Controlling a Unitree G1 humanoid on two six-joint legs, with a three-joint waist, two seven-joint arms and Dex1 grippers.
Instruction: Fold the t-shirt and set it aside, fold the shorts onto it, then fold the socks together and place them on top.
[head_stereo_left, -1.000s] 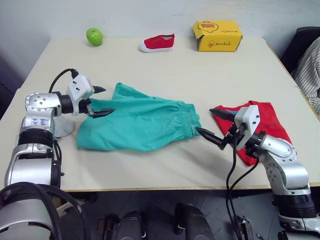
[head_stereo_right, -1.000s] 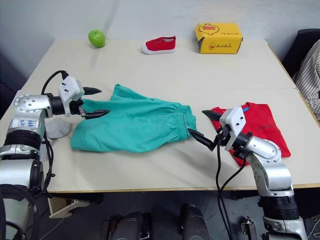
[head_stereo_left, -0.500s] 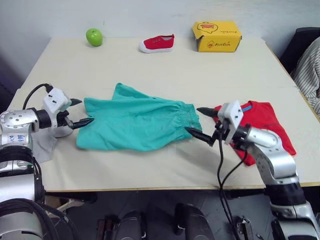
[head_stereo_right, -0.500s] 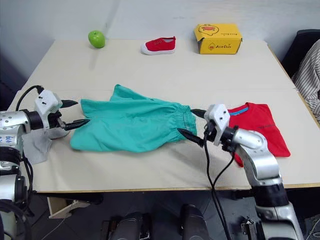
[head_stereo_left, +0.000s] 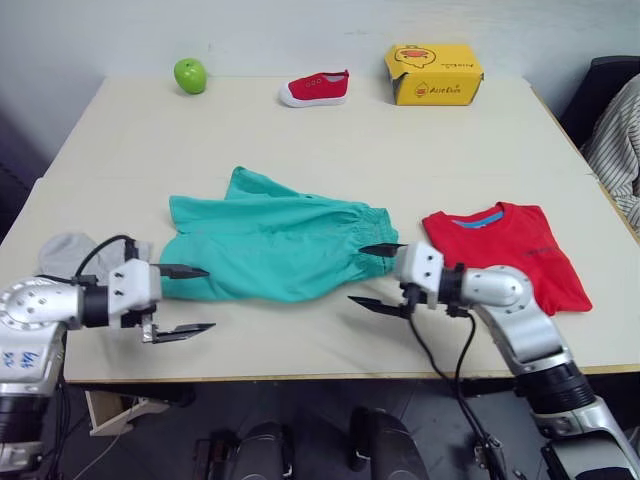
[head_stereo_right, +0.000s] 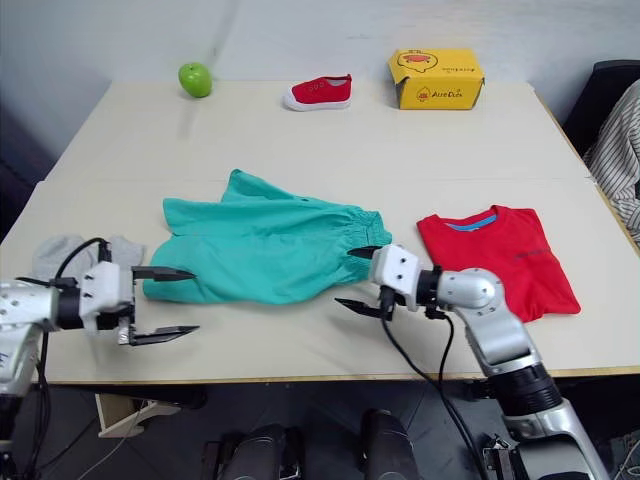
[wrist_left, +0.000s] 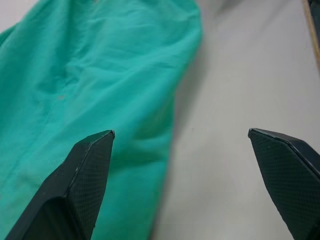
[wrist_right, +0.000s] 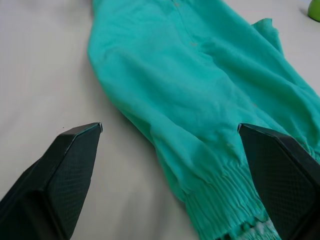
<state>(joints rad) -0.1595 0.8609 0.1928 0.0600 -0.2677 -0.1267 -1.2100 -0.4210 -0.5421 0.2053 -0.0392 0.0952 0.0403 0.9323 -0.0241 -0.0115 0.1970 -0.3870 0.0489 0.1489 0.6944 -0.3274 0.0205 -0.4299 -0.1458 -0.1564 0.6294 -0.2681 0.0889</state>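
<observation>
Teal soft-fabric shorts (head_stereo_left: 275, 247) with a gathered elastic waistband lay spread flat in the middle of the pale beige table (head_stereo_left: 350, 140), the waistband end pointing toward the robot's right. To the right of them, apart from the waistband, a small bright red cotton t-shirt (head_stereo_left: 505, 252) with a blue inner neckband lay folded into a neat rectangle. At the left edge of the table, a pair of small plain light grey knit socks (head_stereo_left: 75, 250) rested beside the leg end of the shorts.

The left gripper (head_stereo_left: 185, 300) hung low over the table's front left part, its two black fingers spread wide and holding nothing; the upper fingertip sat just at the near left corner of the shorts, the lower one over bare tabletop. The left wrist view showed the same: one finger (wrist_left: 80, 185) over the teal cloth, the other over the plain surface. The right gripper (head_stereo_left: 378, 277) hovered at the near edge of the waistband, fingers likewise spread wide and empty, one tip by the gathered elastic and the other over the table in front of it.

Along the far edge stood a green apple (head_stereo_left: 189, 74), a small red shoe with a white sole (head_stereo_left: 315, 87) and a yellow cardboard box (head_stereo_left: 433, 72), all well apart from the garments.
</observation>
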